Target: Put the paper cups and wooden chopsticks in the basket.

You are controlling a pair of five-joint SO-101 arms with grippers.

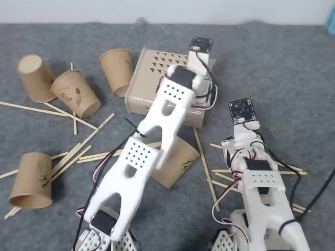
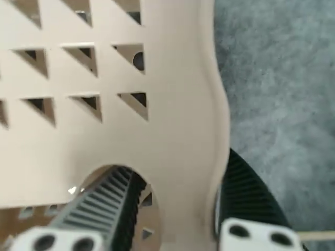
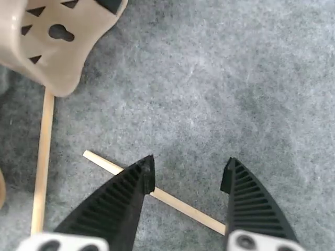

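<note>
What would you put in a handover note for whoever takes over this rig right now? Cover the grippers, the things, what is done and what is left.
Left gripper: at the basket wall, by its handle hole; grip unclear.
Right gripper: open, low over a chopstick on the carpet.
Things: five cups lie on the carpet, one partly under the left arm. Chopsticks are scattered on both sides. The basket looks overturned.
Done: no cup or chopstick is seen in the basket.
Left: probably right the basket, then load all cups and chopsticks.
</note>
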